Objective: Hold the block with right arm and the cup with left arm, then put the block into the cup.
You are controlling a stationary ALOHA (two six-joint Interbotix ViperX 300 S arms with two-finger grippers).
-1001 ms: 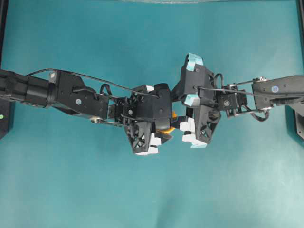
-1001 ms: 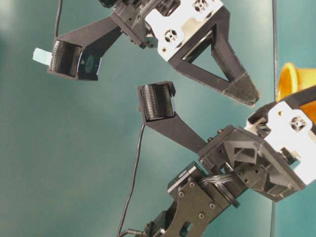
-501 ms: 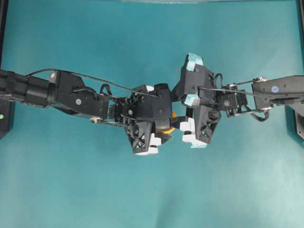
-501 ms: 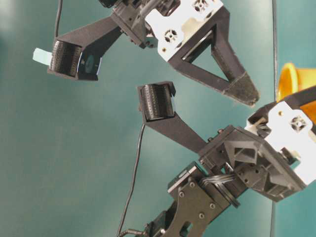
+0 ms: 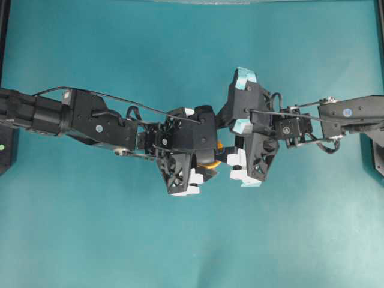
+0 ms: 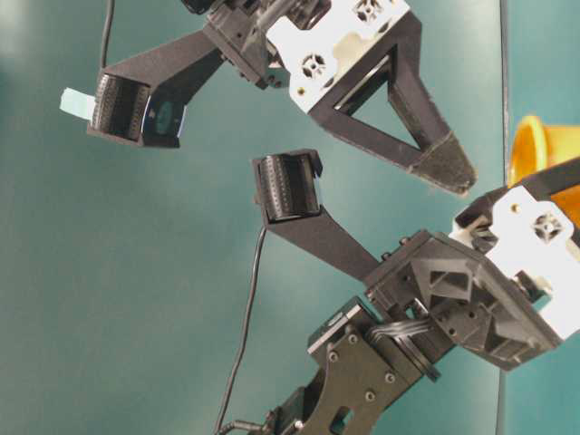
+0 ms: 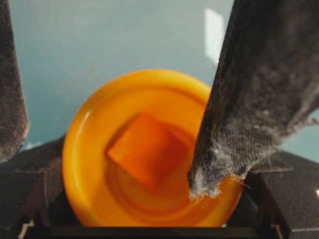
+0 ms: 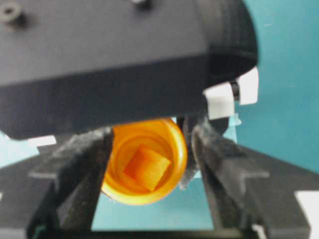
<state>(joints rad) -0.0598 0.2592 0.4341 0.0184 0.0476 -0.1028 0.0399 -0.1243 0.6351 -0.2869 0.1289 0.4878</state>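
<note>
Above the teal desk (image 5: 192, 240), near its middle, the orange cup (image 7: 149, 154) is being gripped at its sides by the left claw (image 5: 198, 174), whose dark padded fingers (image 7: 249, 109) are pressing against its rim and wall. Inside the cup, the orange block (image 7: 147, 155) is lying tilted on the bottom, well below the rim; nothing else is being carried in it. The right claw (image 5: 240, 168), marked by pale blue tape, is being held just beside the cup with its jaws spread wide and nothing between them. The placing is therefore being judged as done; at most, the cup is waiting to be set down and released.
</note>
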